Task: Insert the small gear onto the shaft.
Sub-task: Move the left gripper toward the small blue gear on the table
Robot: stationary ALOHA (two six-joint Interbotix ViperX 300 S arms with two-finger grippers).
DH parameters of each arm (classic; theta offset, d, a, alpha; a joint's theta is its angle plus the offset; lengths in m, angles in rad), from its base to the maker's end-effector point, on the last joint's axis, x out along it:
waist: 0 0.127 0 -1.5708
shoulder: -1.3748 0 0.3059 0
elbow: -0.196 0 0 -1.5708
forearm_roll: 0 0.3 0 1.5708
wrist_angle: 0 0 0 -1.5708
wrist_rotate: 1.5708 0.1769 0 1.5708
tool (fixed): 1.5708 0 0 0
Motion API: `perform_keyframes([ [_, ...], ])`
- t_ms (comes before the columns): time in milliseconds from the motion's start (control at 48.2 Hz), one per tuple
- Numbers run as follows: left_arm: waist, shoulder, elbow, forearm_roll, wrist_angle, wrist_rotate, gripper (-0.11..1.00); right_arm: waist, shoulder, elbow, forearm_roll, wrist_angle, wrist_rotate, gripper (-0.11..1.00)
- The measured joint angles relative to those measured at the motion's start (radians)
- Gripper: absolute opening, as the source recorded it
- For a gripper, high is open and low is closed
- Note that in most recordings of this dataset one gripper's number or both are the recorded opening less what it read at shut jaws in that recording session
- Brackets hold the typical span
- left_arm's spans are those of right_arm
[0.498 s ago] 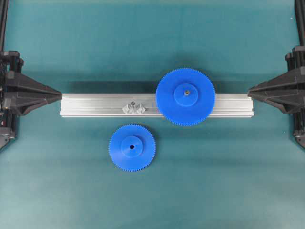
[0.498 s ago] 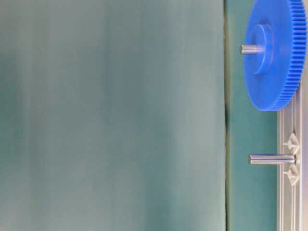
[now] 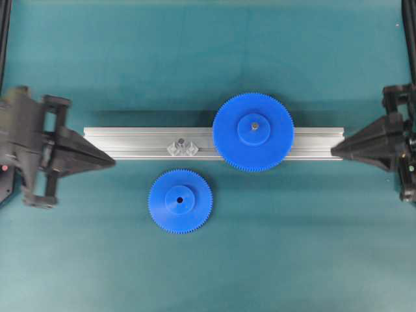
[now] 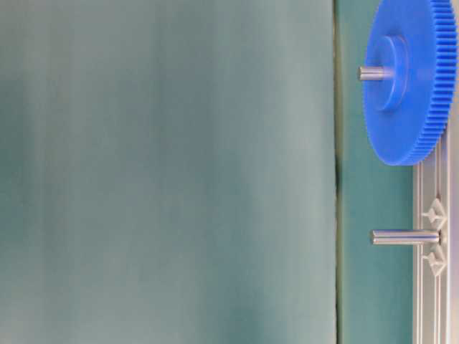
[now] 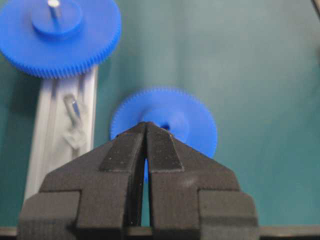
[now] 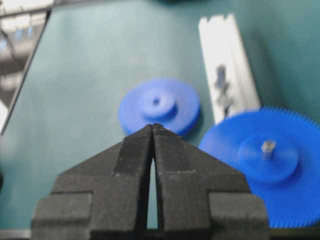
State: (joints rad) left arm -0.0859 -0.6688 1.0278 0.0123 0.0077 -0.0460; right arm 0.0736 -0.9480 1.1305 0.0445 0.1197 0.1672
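Two grippers flank the rail, both with jaws pressed together and holding nothing. Ahead of the left gripper (image 3: 112, 160), slightly toward the camera-near side of its pointing line, the small gear (image 3: 180, 201) lies flat on the mat with hub and centre hole facing up. The right gripper (image 3: 333, 151) is well apart from it, with the larger gear (image 3: 253, 132) in between. By my judgement the left arm is the nearer one. The shaft (image 3: 182, 142) stands upright on the aluminium rail (image 3: 130, 143), just left of the gear from that gripper's side.
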Motion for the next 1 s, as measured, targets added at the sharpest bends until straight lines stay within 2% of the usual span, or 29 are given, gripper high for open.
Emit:
perform_keyframes([
  [228, -0.023, 0.181, -0.129, 0.000, 0.103, 0.000, -0.01, 0.021, 0.104, -0.048, 0.000, 0.094, 0.011, 0.06],
  [539, -0.025, 0.362, -0.261, 0.000, 0.230, 0.000, -0.01, 0.020, 0.344, -0.110, 0.000, 0.109, 0.012, 0.06],
  [622, -0.025, 0.402, -0.285, 0.000, 0.250, -0.002, 0.03, 0.015, 0.388, -0.127, 0.000, 0.112, 0.012, 0.08],
  [726, -0.028, 0.453, -0.310, 0.000, 0.253, -0.005, 0.21, 0.006, 0.430, -0.137, 0.000, 0.114, 0.014, 0.10],
  [850, -0.041, 0.505, -0.333, 0.000, 0.255, -0.014, 0.57, 0.005, 0.442, -0.146, 0.000, 0.114, 0.012, 0.11],
  [912, -0.046, 0.531, -0.341, 0.002, 0.250, -0.038, 0.76, 0.005, 0.442, -0.152, 0.000, 0.114, 0.014, 0.11],
  [995, -0.048, 0.571, -0.347, 0.002, 0.247, -0.092, 0.91, 0.006, 0.442, -0.155, -0.002, 0.115, 0.014, 0.11],
])
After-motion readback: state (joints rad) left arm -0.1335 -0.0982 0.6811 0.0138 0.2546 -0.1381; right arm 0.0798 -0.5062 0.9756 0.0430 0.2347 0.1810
